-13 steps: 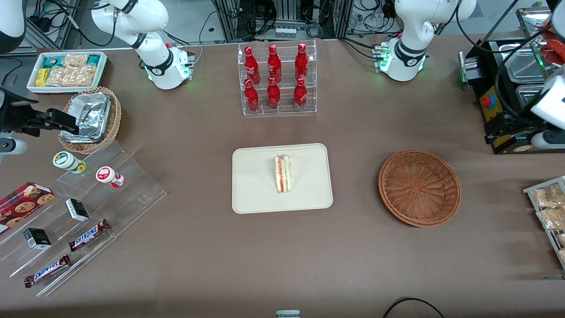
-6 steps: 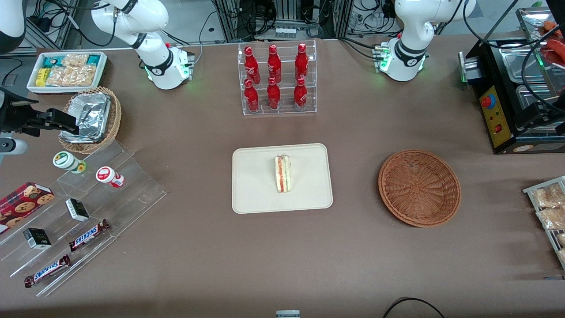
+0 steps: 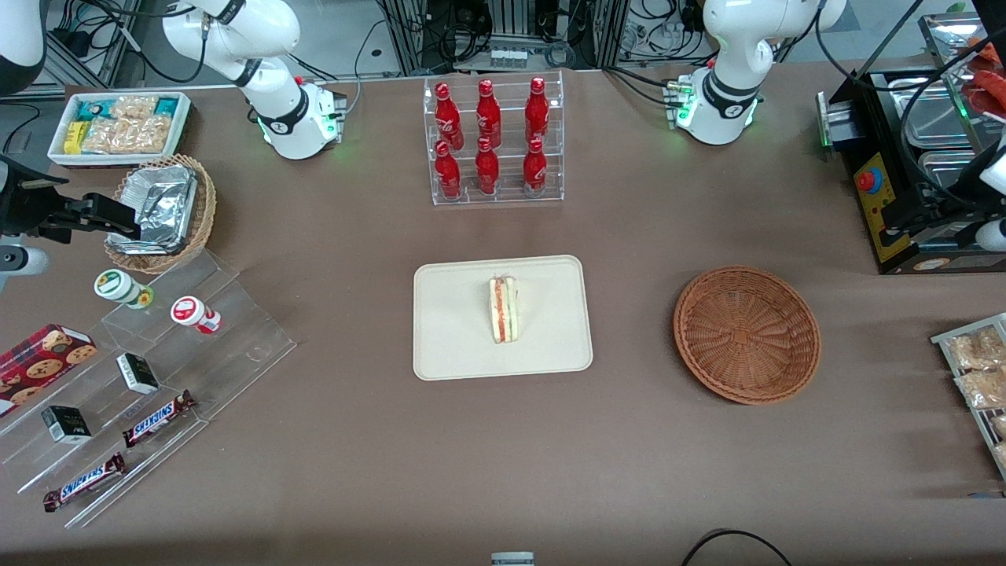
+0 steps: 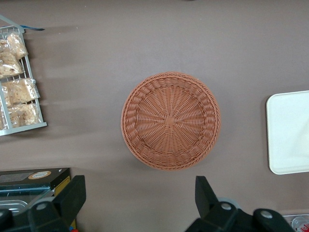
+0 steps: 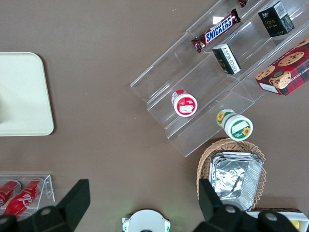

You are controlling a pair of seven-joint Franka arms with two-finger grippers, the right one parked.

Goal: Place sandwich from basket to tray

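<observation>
The sandwich [image 3: 504,308] stands on its edge on the cream tray [image 3: 456,338], red and green filling showing. The reddish-brown wicker basket [image 3: 747,334] sits beside the tray toward the working arm's end of the table, with nothing in it. In the left wrist view the basket [image 4: 170,121] lies well below my gripper [image 4: 138,195], and a corner of the tray [image 4: 289,130] shows. The gripper is open, its black fingers [image 4: 72,198] wide apart with nothing between them, high above bare table next to the basket.
A clear rack of red bottles [image 3: 491,141] stands farther from the camera than the tray. A black machine with a red button [image 3: 880,196] and a wire rack of snack bags [image 3: 974,369] flank the basket. Acrylic steps with snacks [image 3: 157,369] fill the parked arm's end.
The working arm's wrist has risen slightly. The sandwich, tray and basket have not moved.
</observation>
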